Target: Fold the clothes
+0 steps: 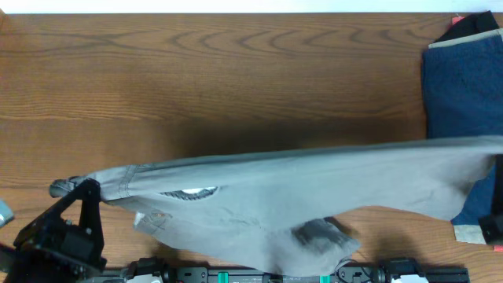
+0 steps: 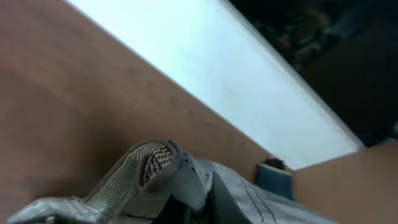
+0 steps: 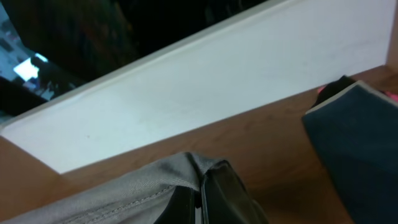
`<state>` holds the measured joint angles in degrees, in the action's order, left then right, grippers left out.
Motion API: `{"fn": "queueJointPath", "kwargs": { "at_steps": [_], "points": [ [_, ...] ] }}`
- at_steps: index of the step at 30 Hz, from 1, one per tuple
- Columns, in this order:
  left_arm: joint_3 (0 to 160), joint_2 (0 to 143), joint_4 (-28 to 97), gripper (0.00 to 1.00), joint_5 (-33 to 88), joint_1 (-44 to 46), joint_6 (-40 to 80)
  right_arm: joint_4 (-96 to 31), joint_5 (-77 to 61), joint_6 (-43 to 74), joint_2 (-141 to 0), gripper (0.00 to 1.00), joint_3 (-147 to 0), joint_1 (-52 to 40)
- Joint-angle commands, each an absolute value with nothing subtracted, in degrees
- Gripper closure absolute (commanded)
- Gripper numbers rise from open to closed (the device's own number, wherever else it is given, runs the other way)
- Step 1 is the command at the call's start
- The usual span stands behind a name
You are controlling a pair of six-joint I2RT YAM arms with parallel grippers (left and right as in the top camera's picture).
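The light grey shorts (image 1: 299,192) hang stretched between my two grippers above the wooden table, spanning most of its width, with the lower part drooping toward the front edge. My left gripper (image 1: 78,189) is shut on the left end of the shorts; the left wrist view shows the waistband (image 2: 155,168) bunched over the fingers (image 2: 199,208). My right gripper (image 1: 497,161) is shut on the right end at the frame's edge; in the right wrist view its dark fingers (image 3: 200,193) pinch the grey cloth (image 3: 124,193).
A dark blue garment (image 1: 464,79) lies folded at the far right of the table, also showing in the right wrist view (image 3: 360,143). A white wall (image 3: 217,87) runs along the table's back edge. The wooden tabletop (image 1: 196,71) lies behind the shorts.
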<state>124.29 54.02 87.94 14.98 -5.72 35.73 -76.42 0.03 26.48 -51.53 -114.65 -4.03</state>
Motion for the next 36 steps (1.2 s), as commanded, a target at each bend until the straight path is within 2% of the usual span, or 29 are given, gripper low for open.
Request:
{"fn": "queueJointPath", "kwargs": {
  "at_steps": [1,9,19,25,31,32,33,35,36],
  "points": [
    [124.73,57.60,89.27,0.94,0.60,-6.04,34.24,-75.68,7.94,26.09,-56.10,0.99,-114.61,-4.14],
    [124.73,67.68,93.01,0.94,-9.19,-6.04,34.02,-74.17,6.85,26.09,-68.12,0.99,-114.61,-4.14],
    [124.73,85.58,94.15,0.94,-23.40,-6.11,34.11,-69.67,-5.30,26.06,-84.31,0.99,-114.61,-4.58],
    [124.73,93.84,96.79,0.94,-28.29,-9.08,36.64,-67.90,-6.09,26.09,-91.29,0.99,-114.61,-7.55],
    [124.73,96.99,96.77,0.93,-27.00,-13.28,38.02,-66.11,-6.04,26.02,-95.48,0.99,-114.61,-11.90],
    [124.73,97.21,96.77,0.90,-26.70,-13.52,38.00,-66.13,-6.04,26.02,-96.12,0.99,-114.61,-12.82],
    [124.73,97.43,96.79,0.77,-26.24,-13.72,37.98,-66.15,-6.04,26.02,-96.88,0.99,-114.61,-13.93],
    [124.62,97.62,96.77,0.58,-25.89,-13.76,38.00,-66.19,-6.26,26.02,-98.45,0.98,-114.59,-16.14],
    [124.57,97.73,96.79,0.53,-25.89,-13.76,38.00,-66.22,-6.31,26.02,-99.20,0.96,-114.61,-17.12]
  ]
}}
